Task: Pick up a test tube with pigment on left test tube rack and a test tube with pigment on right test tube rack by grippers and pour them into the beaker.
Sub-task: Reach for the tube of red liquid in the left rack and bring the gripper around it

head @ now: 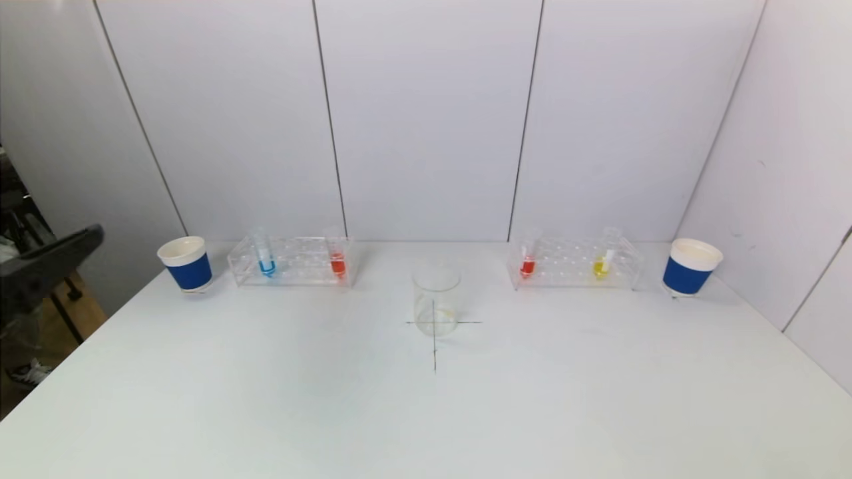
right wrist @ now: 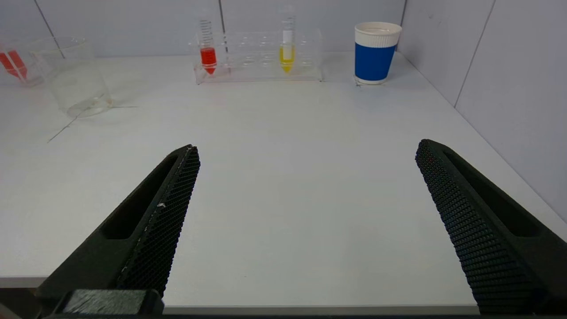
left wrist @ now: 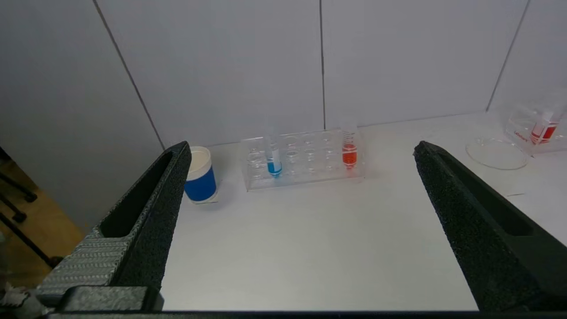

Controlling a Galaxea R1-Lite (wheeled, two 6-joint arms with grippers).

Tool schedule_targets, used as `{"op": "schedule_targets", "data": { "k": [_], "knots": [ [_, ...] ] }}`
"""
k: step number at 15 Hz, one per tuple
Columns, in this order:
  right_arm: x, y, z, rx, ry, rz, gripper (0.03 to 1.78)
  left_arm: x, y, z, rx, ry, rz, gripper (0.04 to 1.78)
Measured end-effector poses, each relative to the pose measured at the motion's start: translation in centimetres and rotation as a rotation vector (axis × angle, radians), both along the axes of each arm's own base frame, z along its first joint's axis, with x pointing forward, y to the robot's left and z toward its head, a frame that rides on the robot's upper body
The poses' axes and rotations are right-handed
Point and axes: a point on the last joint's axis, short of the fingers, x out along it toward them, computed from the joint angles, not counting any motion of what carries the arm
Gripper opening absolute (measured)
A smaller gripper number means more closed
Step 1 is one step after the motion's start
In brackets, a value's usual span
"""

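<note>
The clear left rack (head: 293,263) holds a blue-pigment tube (head: 266,261) and a red-pigment tube (head: 337,261). The clear right rack (head: 576,265) holds a red-pigment tube (head: 528,263) and a yellow-pigment tube (head: 602,263). An empty glass beaker (head: 436,301) stands between the racks on a drawn cross. My left gripper (left wrist: 301,147) is open and empty, well short of the left rack (left wrist: 305,159), off the table's left front. My right gripper (right wrist: 308,146) is open and empty over the near table edge, far from the right rack (right wrist: 259,55). It is out of the head view.
A blue-banded paper cup (head: 186,264) stands left of the left rack, another (head: 691,267) right of the right rack. White wall panels close the back and right sides. The table's left edge (head: 86,339) drops to the floor.
</note>
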Motion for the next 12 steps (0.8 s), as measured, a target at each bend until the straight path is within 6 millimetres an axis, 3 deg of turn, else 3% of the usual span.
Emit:
{"op": "schedule_targets", "data": {
  "k": [12],
  "knots": [
    [0.0,0.0,0.0,0.000,0.000,0.000,1.77,10.8,-2.8,-6.4,-0.066,0.096,-0.024,1.76]
  ]
}}
